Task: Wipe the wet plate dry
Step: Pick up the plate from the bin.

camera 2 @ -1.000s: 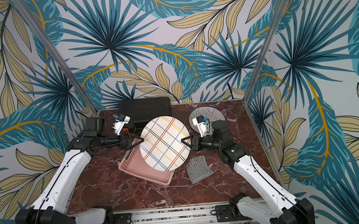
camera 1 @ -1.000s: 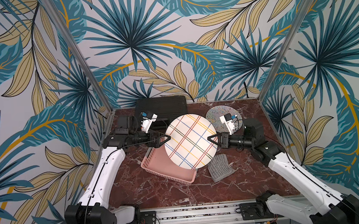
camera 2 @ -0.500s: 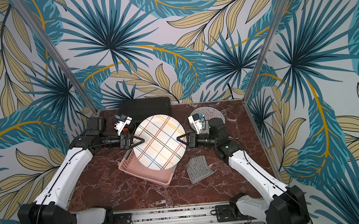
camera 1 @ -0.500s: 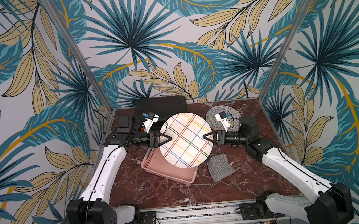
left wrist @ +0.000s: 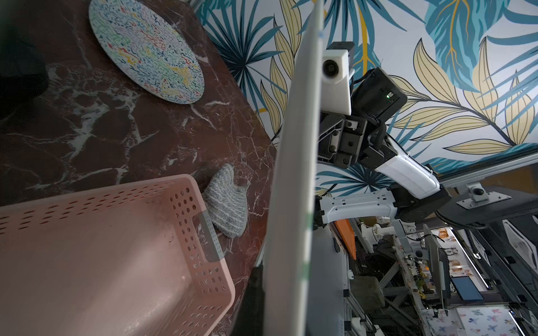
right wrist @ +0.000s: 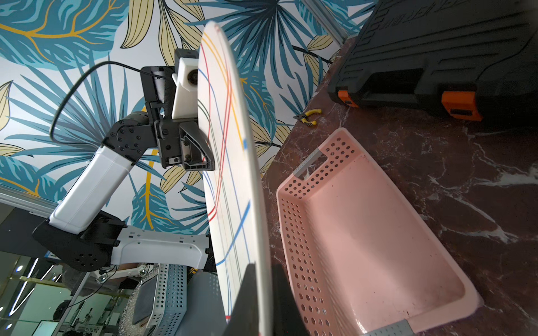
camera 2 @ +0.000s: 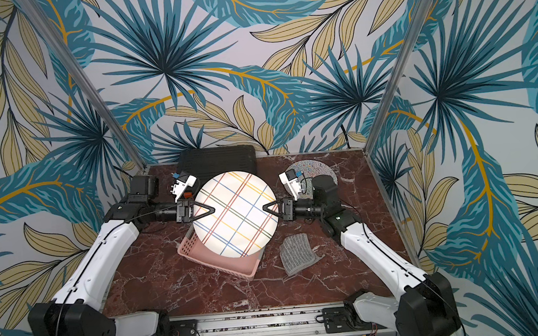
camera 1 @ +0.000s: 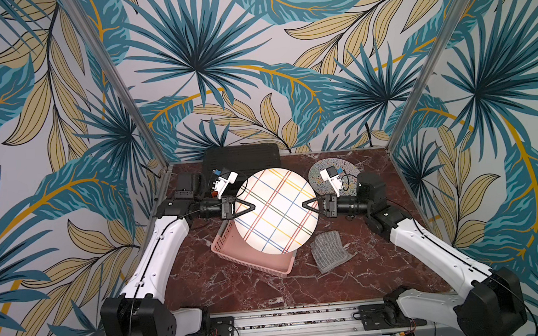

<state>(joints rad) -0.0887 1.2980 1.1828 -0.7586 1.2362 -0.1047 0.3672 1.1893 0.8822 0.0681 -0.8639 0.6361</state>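
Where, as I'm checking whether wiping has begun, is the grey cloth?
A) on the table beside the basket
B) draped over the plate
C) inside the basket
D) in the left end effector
A: the cloth lies on the table beside the basket, while the left end effector and right end effector are shut on the plate.

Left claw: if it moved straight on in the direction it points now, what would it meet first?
The striped plate, whose rim the left claw grips; past it, probably the right claw facing it.
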